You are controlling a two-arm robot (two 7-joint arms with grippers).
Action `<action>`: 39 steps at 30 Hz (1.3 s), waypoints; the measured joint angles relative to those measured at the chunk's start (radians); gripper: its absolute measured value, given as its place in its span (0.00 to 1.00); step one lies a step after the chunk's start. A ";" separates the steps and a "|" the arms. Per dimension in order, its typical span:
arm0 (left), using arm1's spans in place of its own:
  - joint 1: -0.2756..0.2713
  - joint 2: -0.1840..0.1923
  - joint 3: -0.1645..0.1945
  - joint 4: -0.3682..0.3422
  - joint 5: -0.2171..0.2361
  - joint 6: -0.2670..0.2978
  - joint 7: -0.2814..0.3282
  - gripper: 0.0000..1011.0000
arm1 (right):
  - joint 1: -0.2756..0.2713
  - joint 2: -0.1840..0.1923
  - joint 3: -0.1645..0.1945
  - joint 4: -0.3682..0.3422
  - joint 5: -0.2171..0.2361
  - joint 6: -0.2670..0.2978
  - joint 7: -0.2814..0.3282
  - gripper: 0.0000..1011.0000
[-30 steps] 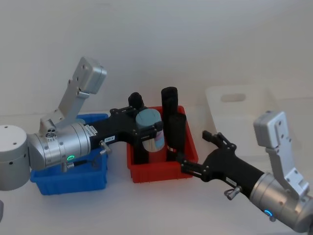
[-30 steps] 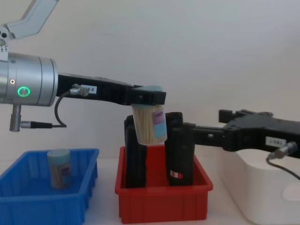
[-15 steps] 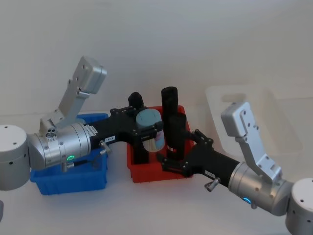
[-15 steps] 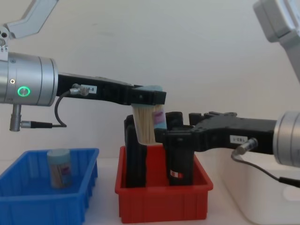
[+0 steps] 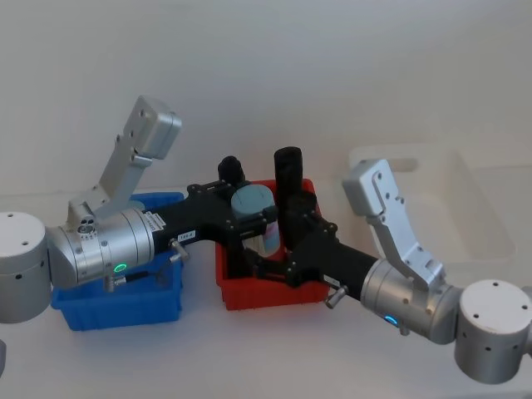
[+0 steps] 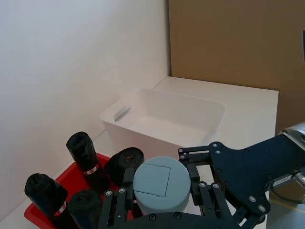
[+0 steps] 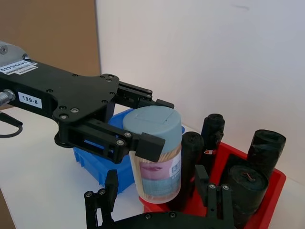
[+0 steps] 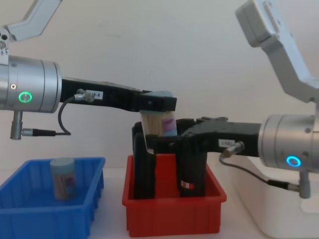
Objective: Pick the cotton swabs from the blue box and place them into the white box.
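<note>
My left gripper point(image 5: 249, 208) is shut on a jar of cotton swabs point(image 7: 157, 157), gripping it just under its pale blue lid point(image 6: 161, 183) and holding it in the air above the red bin. My right gripper point(image 7: 157, 191) is open, with one finger on each side of the jar's lower half and a small gap to each. In the chest view the right gripper point(image 8: 157, 143) hides the jar's bottom. Another jar of cotton swabs point(image 8: 63, 178) stands in the blue box point(image 8: 30, 219) at the left. The white box point(image 5: 449, 199) stands at the right.
A red bin point(image 8: 174, 214) sits between the two boxes and holds several tall black upright objects point(image 8: 192, 169), directly under and behind the held jar. Both arms cross above this bin. A bare white wall is behind.
My right arm has swung left from beside the white box, and its open fingers now straddle the held jar. The left arm and jar have stayed still.
</note>
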 joint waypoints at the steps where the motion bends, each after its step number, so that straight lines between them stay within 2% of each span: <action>1: 0.000 0.000 0.000 0.000 0.000 0.000 0.000 0.66 | 0.009 -0.006 -0.003 0.012 -0.004 -0.003 0.004 0.99; 7: 0.000 0.000 0.000 0.000 0.000 0.000 0.000 0.66 | 0.042 -0.029 -0.014 0.059 -0.020 -0.015 0.015 0.99; 11: 0.000 0.000 0.000 0.000 0.000 0.000 0.000 0.66 | 0.060 -0.041 -0.020 0.085 -0.028 -0.022 0.022 0.91; 16: 0.000 0.000 0.000 0.000 0.000 0.000 0.000 0.66 | 0.078 -0.052 -0.026 0.111 -0.037 -0.030 0.027 0.76; 25: 0.000 0.000 0.000 0.000 0.000 0.000 0.001 0.66 | 0.093 -0.062 -0.035 0.131 -0.047 -0.038 0.031 0.68; 35: 0.000 0.000 0.000 0.000 0.000 0.000 0.001 0.96 | 0.096 -0.063 -0.042 0.134 -0.055 -0.042 0.022 0.64; 39: 0.000 0.000 0.000 0.000 0.000 0.000 0.000 0.99 | 0.093 -0.060 -0.043 0.126 -0.060 -0.042 0.008 0.64</action>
